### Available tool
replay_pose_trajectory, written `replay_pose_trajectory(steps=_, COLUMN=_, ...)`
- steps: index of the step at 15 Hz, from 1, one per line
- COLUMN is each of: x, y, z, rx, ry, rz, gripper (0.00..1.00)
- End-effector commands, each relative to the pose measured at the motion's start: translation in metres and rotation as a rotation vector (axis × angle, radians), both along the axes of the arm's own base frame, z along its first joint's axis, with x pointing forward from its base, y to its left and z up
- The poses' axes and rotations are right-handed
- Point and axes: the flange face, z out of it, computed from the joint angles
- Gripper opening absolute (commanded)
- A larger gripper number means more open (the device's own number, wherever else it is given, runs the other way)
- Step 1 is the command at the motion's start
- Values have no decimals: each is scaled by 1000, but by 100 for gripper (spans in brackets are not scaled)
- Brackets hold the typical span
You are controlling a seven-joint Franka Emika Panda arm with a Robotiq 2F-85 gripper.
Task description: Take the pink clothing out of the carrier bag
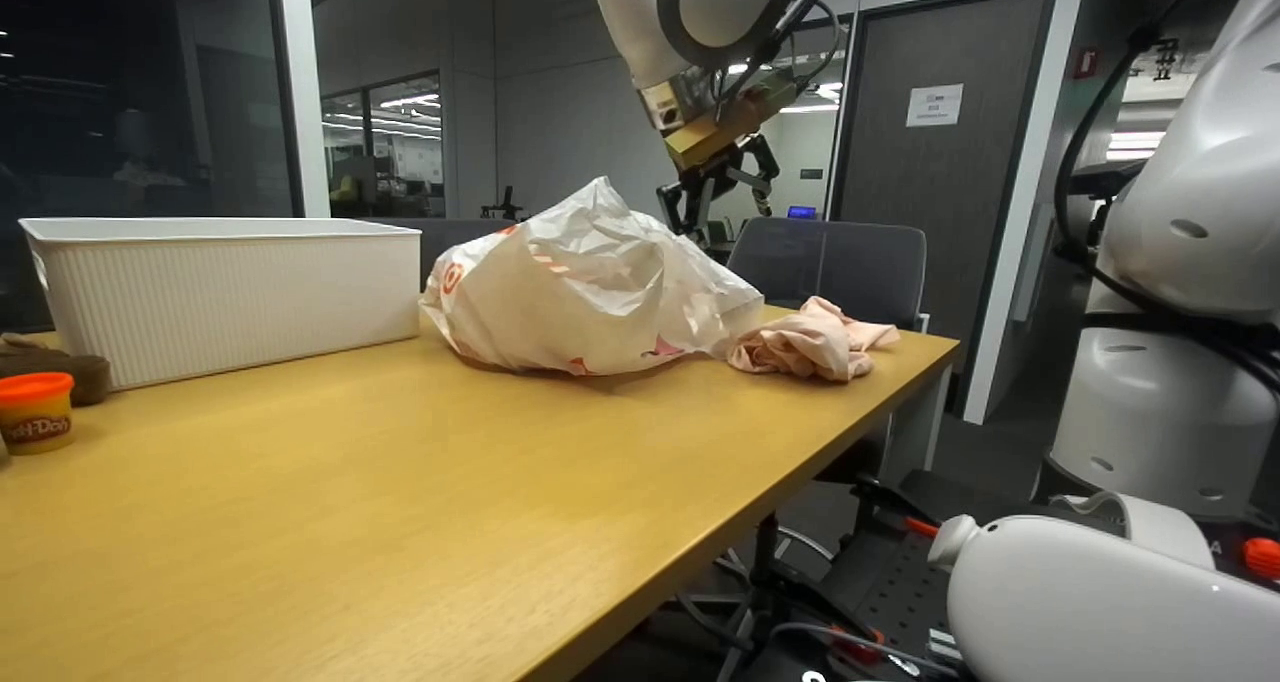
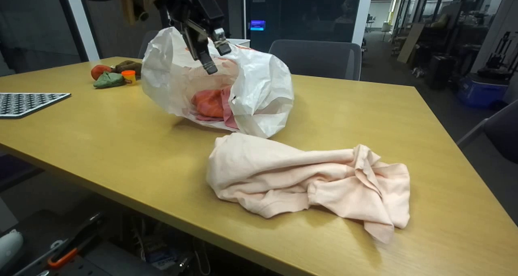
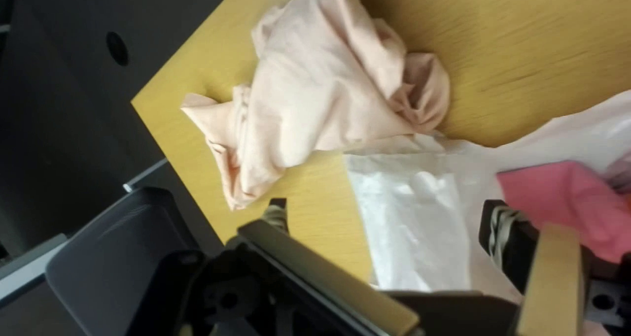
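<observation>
A pale pink cloth lies crumpled on the table outside the bag, in both exterior views [image 1: 810,347] [image 2: 283,175] and the wrist view [image 3: 315,89]. The white carrier bag [image 1: 590,292] lies on its side beside it; its mouth faces the camera in an exterior view [image 2: 267,88]. Inside the bag are a deeper pink cloth [image 2: 229,112] and an orange-red item [image 2: 209,103]. The deeper pink cloth also shows in the wrist view [image 3: 567,193]. My gripper [image 1: 720,216] is open and empty above the bag's mouth [image 2: 217,58]; its fingers are wide apart in the wrist view [image 3: 387,218].
A white ribbed bin [image 1: 240,297] stands behind the bag. A Play-Doh tub [image 1: 36,422], a red round item [image 2: 100,71], a green item [image 2: 109,80] and a brown item [image 2: 131,67] lie farther off. A black-and-white board [image 2: 30,104] lies near the table edge. Chairs [image 1: 830,272] stand around.
</observation>
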Motion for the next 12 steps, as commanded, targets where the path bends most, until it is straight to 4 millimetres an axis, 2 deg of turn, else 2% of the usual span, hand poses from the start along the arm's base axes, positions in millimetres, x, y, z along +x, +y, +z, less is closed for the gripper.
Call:
replay_pose_trajectory(steps=1, x=-7, y=31, z=1, rx=124, ry=-22, rz=151, gripper=100)
replay_pose_trajectory(steps=3, x=0, y=42, z=-7, rx=195, ry=-28, rz=229, gripper=100)
replay_pose_trajectory(steps=6, x=15, y=48, z=-23, rx=302, ry=-23, rz=347, gripper=100)
replay_pose_trajectory(steps=9, x=32, y=46, z=-42, rx=420, ry=5, rz=449, gripper=100)
replay_pose_trajectory(steps=12, x=48, y=36, z=-65, rx=509, ry=65, rz=486, gripper=100)
